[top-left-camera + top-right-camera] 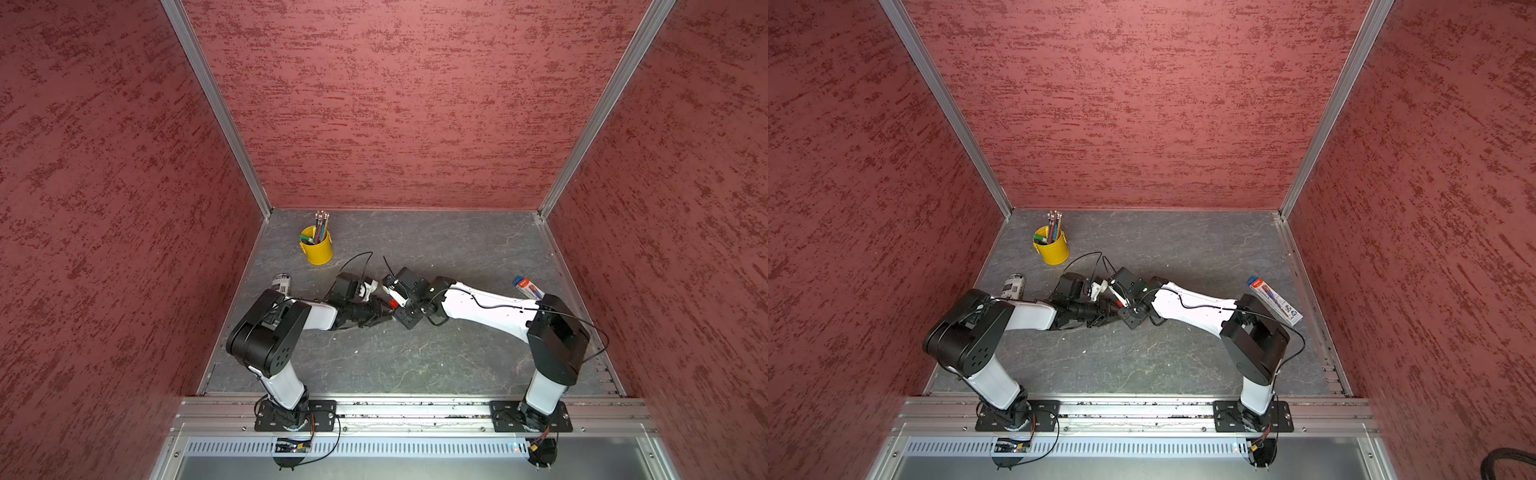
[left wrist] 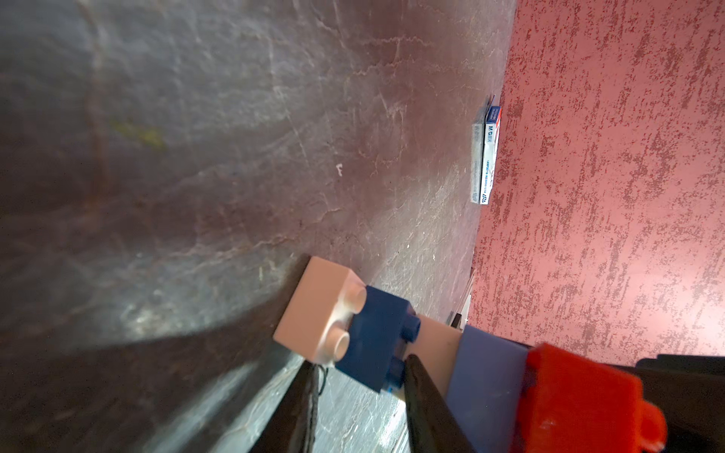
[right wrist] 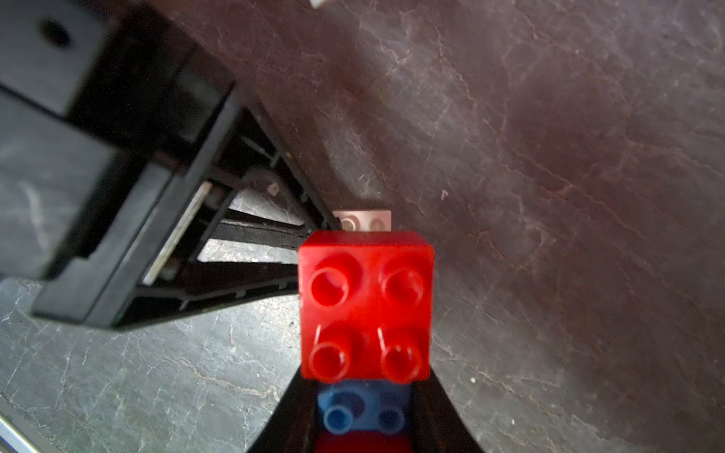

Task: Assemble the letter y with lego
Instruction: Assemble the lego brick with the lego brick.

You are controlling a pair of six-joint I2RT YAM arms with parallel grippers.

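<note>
1. Letter y (image 2: pixel 486 376) hangs over mid-tabletop (image 1: pixel 415 361) between both arms. Left jaws pinch its dark blue brick (image 2: pixel 372 345); right jaws pinch the opposite end, by the red brick (image 3: pixel 365 306).
2. Glossy studded plastic blocks; tabletop grey, veined like slate.
3. Left wrist view shows the peach-pink end brick (image 2: pixel 314 313) side-on; right wrist view, red studs head-on. Both top views: wrists hide nearly all.

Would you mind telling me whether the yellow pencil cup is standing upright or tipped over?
Upright: in a top view the yellow pencil cup stands on its base, mouth up, with pencils sticking out of the top.
</note>
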